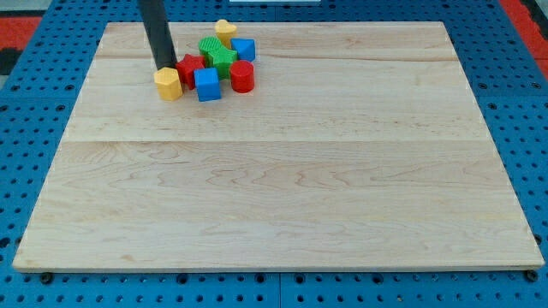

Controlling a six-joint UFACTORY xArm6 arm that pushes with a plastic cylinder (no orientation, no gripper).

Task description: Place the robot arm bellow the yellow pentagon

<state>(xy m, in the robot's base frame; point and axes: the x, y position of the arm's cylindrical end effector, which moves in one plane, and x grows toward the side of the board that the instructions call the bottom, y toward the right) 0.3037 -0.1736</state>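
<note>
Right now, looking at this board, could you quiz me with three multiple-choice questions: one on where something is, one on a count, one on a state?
1. Where do the blocks sit on the wooden board?
A. near the view's top, left of centre
B. bottom right corner
C. dead centre

2. How many yellow blocks are there?
A. one
B. two
C. four

3. Where is my tip?
A. far from every block
B. at the upper edge of the yellow pentagon
C. below the whole cluster

Answers:
1 A, the cluster lies by the top edge.
2 B, the pentagon and a second yellow block at the cluster's top.
3 B, the rod ends right above the pentagon, beside the red block.
</note>
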